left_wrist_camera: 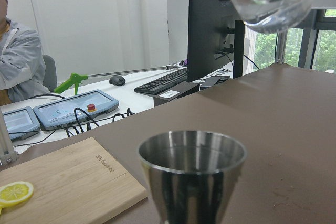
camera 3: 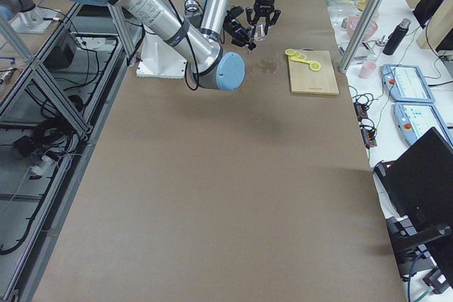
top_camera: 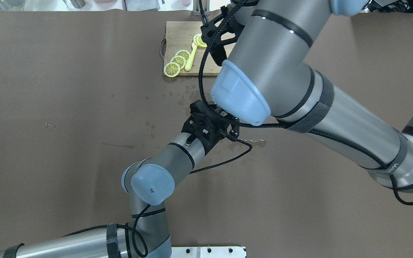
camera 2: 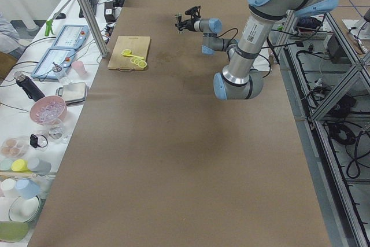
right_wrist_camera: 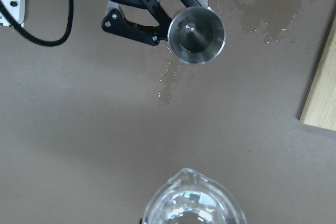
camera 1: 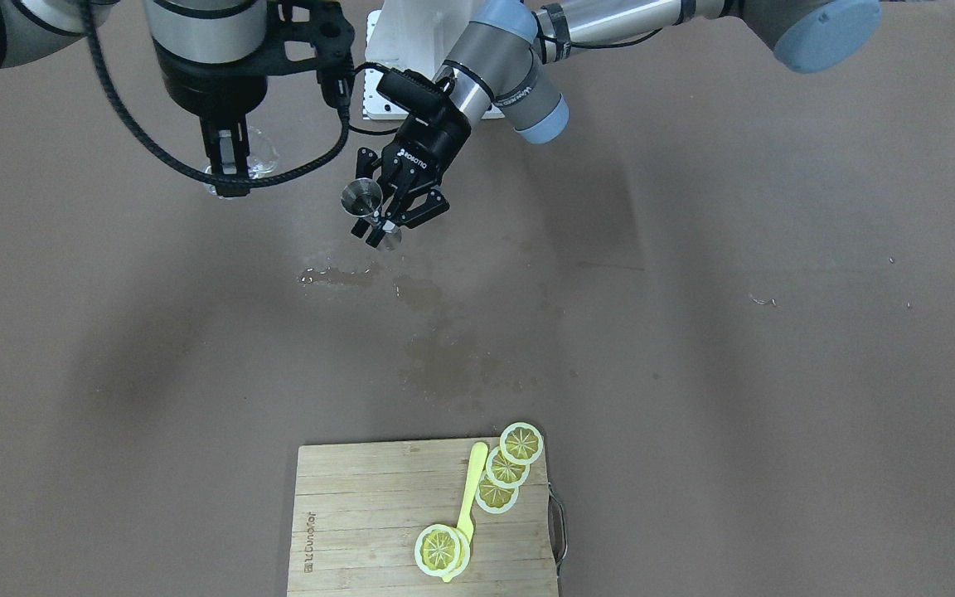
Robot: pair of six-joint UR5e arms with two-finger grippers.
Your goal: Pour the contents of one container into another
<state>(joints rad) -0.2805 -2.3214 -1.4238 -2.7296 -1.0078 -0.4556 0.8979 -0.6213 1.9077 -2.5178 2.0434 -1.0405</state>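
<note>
Above the table (camera 1: 693, 373), the left gripper (camera 1: 378, 225) was clamped on a steel cup (camera 1: 361, 197) and the right gripper (camera 1: 229, 178) on a glass (camera 1: 262, 153), the two apart. Tipping unaligned would likely add to the puddles (camera 1: 336, 276).

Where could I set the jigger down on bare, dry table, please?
The table is bare and mostly dry on the robot's left of the cutting board, and on its right. Avoid the wet patches between board and jigger; it is crowded around the left tool and the right tool with its glass.
</note>
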